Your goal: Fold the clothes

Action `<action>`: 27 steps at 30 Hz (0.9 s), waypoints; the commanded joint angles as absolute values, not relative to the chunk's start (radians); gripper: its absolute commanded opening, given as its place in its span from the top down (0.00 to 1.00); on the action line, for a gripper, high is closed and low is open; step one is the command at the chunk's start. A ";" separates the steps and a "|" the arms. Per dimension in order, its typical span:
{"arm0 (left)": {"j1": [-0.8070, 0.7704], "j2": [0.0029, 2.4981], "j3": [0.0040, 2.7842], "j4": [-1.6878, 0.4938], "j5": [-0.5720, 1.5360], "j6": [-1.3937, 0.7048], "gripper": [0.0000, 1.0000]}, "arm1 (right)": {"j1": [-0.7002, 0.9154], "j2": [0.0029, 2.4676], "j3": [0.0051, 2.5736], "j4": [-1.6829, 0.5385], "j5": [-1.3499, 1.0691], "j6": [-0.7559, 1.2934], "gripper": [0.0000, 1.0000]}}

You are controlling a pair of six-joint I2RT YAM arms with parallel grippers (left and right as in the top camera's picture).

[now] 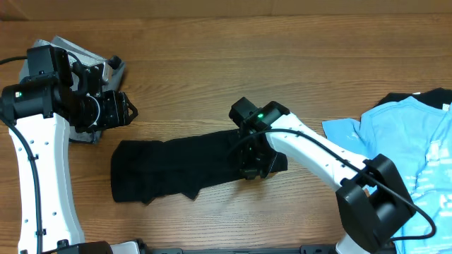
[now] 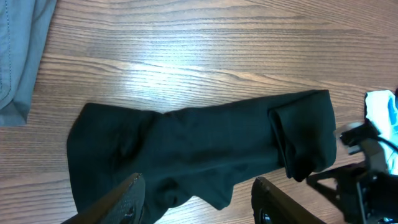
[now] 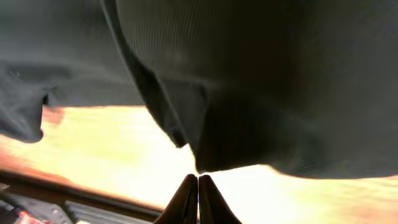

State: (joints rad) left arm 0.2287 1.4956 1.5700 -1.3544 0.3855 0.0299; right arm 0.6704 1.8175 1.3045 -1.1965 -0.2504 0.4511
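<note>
Pinches right end of black cloth in shut right gripper, that edge raised off table (probably to carry it leftward for a fold). Lies mid-table, stretched left to right. Holds left gripper open, clear of cloth, beyond its left end, likely waiting. Tallies: two grippers, one black cloth, one grey cloth far left, one blue shirt far right.

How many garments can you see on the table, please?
4: a grey garment far left, a black garment centre, a blue shirt right, and a dark garment peeking from under it; more may be hidden.
</note>
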 commanded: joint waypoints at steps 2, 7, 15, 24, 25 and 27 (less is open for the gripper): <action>0.221 1.483 1.587 -1.350 0.386 0.049 0.41 | 0.642 1.729 1.367 -1.183 -0.086 0.392 0.96; 0.221 1.483 1.587 -1.350 0.386 0.049 0.41 | 0.590 1.733 1.343 -1.121 -0.022 0.402 0.96; 0.221 1.483 1.587 -1.350 0.385 0.049 0.41 | 0.578 1.853 1.202 -0.967 -0.238 0.560 0.96; 0.221 1.483 1.587 -1.352 0.386 0.049 0.40 | 0.646 1.893 1.192 -0.632 -0.511 0.581 0.93; 0.221 1.483 1.587 -1.354 0.386 0.049 0.40 | 0.646 1.893 1.193 -0.609 -0.517 0.581 0.91; 0.221 1.483 1.587 -1.356 0.386 0.049 0.40 | 0.637 1.891 1.201 -0.596 -0.514 0.568 0.87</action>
State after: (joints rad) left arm 0.2287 1.4956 1.5700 -1.3540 0.3855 0.0299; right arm 0.6449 1.8996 1.1805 -0.6098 -0.4416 0.5713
